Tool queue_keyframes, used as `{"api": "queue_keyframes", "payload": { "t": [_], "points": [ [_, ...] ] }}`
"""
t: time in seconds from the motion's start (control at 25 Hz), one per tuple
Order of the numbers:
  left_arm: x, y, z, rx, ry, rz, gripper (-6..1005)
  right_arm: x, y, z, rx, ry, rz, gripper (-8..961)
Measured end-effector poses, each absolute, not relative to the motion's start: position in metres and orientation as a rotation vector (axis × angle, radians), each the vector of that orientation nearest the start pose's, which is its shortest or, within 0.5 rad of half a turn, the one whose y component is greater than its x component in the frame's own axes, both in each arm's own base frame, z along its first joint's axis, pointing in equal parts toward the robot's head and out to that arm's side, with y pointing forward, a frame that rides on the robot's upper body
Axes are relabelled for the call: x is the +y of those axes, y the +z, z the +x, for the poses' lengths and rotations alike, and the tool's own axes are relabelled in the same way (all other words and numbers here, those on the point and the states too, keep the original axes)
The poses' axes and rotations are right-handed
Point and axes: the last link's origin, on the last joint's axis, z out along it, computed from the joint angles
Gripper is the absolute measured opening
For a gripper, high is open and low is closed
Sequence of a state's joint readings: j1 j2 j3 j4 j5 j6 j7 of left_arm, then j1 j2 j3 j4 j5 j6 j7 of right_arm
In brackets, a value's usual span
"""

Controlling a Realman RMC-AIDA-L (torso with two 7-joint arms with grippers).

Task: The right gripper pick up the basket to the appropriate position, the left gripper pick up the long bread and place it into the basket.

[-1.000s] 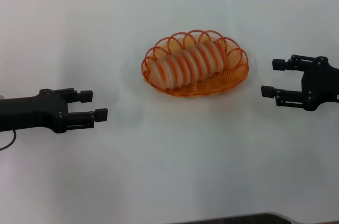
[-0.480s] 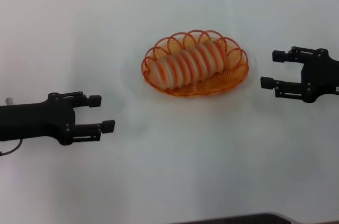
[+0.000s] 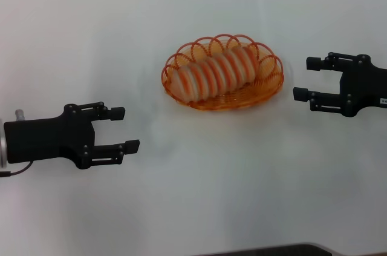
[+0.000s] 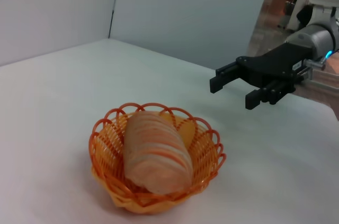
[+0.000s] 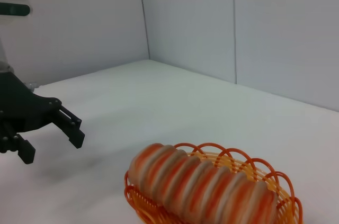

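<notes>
The orange wire basket [image 3: 233, 102] stands on the white table at the middle. The long bread [image 3: 213, 73], cream with orange stripes, lies inside it along its length. My left gripper [image 3: 126, 129] is open and empty, low over the table to the left of the basket and apart from it. My right gripper [image 3: 305, 78] is open and empty just to the right of the basket, not touching it. The left wrist view shows the basket [image 4: 100, 144], the bread [image 4: 156, 152] and the right gripper [image 4: 231, 92] beyond. The right wrist view shows the bread [image 5: 204, 187], the basket rim [image 5: 238, 156] and the left gripper [image 5: 53, 149].
The white table [image 3: 199, 195] spreads all around the basket. A dark edge [image 3: 272, 250] runs along the near side of the head view. Grey walls [image 5: 185, 23] stand behind the table in the wrist views.
My left gripper has moved right and nearer along the table, staying open. My right gripper has shifted slightly left toward the basket. Basket and bread have not moved.
</notes>
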State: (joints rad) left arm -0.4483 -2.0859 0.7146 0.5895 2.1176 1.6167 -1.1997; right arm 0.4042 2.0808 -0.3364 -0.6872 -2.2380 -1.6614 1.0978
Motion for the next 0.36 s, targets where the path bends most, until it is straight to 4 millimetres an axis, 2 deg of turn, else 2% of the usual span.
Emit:
{"api": "queue_keyframes", "payload": {
  "t": [0.36],
  "points": [
    [0.2814,-0.0237,-0.2934,-0.546,-0.593,-2.881,769,0.2764,0.0251,0.3315,0.552,0.585,-2.59,761]
  ]
}}
